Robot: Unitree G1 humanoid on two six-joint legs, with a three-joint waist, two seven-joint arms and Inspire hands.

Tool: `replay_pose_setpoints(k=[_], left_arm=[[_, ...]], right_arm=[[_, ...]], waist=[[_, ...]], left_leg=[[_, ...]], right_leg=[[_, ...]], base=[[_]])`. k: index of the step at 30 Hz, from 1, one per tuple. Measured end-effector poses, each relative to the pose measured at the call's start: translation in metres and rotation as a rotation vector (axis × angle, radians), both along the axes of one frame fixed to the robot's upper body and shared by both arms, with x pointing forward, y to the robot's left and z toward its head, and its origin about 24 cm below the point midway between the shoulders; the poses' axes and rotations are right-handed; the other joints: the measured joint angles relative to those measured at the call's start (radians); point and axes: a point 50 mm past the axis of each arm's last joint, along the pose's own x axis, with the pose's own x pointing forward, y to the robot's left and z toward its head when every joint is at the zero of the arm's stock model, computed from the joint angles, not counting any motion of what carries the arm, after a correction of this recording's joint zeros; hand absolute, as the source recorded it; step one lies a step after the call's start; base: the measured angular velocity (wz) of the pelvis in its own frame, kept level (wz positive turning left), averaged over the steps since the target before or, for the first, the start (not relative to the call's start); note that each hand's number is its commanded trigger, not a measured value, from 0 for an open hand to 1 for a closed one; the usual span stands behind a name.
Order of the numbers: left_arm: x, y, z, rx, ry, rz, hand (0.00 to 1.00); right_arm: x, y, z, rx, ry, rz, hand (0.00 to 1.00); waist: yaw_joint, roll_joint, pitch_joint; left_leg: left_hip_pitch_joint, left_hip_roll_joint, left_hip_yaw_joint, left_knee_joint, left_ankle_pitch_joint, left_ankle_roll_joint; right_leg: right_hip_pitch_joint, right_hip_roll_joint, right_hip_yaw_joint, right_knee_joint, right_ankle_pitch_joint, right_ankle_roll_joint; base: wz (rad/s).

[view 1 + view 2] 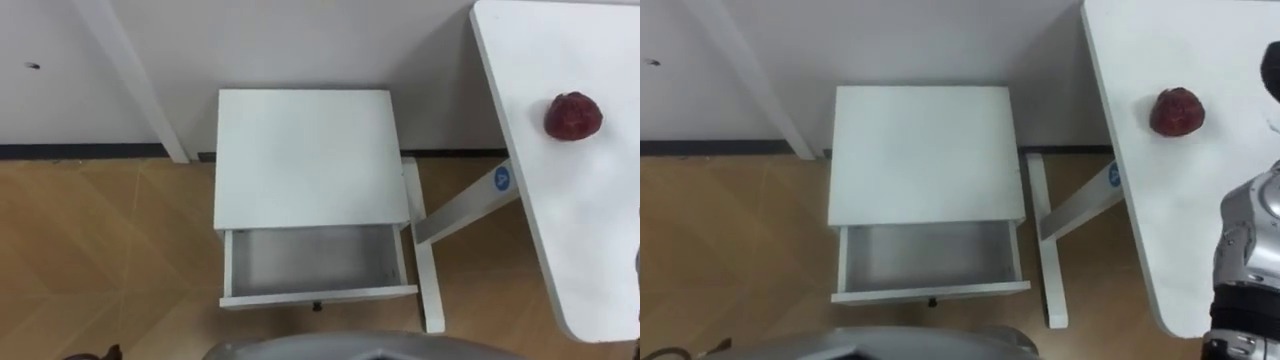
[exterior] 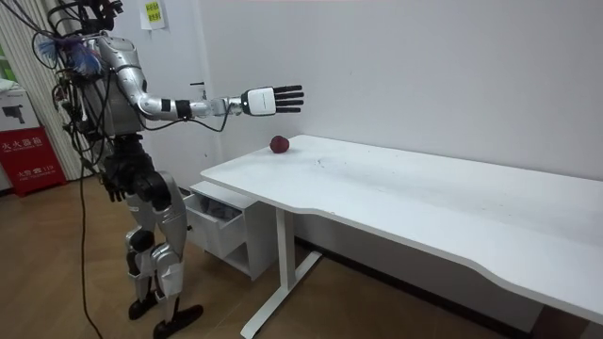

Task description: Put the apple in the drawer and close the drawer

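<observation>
Your dark red, roundish apple point(image 1: 572, 116) sits on the white bench point(image 1: 575, 240), close to the bench's left edge and towards its far end, to the right of the cabinet. It is a touch wider than it is tall in the eye views, with no clear long axis, and you cannot tell which way its stem end points.

The small white square-topped cabinet point(image 1: 305, 155) stands against the wall straight ahead of you. Its white drawer point(image 1: 318, 295) is pulled out towards you, with its grey inside showing and its long side running left to right. The apple and the drawer are well apart.

In the room view you stand at the room view's left beside the cabinet. Your right hand point(image 2: 268, 100) is held out level above the bench, higher than the apple and clear of it, and its fingers point(image 2: 290, 94) are straight and slightly spread, holding nothing. Your left hand point(image 2: 113, 188) hangs by your hip, and its fingers are open
</observation>
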Motion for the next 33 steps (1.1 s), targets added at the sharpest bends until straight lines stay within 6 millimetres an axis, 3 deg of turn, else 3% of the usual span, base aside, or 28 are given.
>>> replay_pose_setpoints(k=[9, 17, 23, 33], left_arm=[[-0.009, 0.0, 0.0, -0.002, 0.037, -0.005, 0.0], [-0.01, 0.0, 0.0, -0.007, 0.049, -0.013, 0.0], [-0.017, -0.002, -0.002, -0.023, 0.078, -0.014, 0.0], [-0.015, -0.001, -0.002, -0.02, 0.074, -0.016, 0.0]], right_arm=[[0.008, 0.008, -0.004, -0.054, 0.082, 0.157, 0.0], [0.016, 0.008, -0.029, -0.038, 0.241, 0.254, 0.0], [0.01, 0.006, -0.049, -0.001, 0.336, 0.275, 0.0], [0.007, 0.007, -0.06, 0.003, 0.399, 0.306, 0.0]], waist=[[0.017, -0.002, -0.001], [0.025, -0.002, -0.001], [0.03, 0.0, -0.0011], [0.029, 0.002, -0.0029]], left_leg=[[0.001, 0.0, -0.013, 0.012, 0.0, 0.0], [0.006, -0.001, -0.017, 0.021, 0.0, -0.001], [0.009, -0.001, -0.018, 0.025, 0.0, 0.0], [0.009, -0.002, -0.018, 0.027, 0.0, 0.0]], right_leg=[[0.017, -0.004, -0.026, 0.001, 0.0, 0.0], [0.034, -0.005, -0.031, 0.0, 0.0, 0.0], [0.039, -0.006, -0.033, 0.001, 0.0, 0.0], [0.04, -0.006, -0.032, 0.001, 0.0, 0.0]], base=[[0.08], [0.02], [0.0], [0.0]])
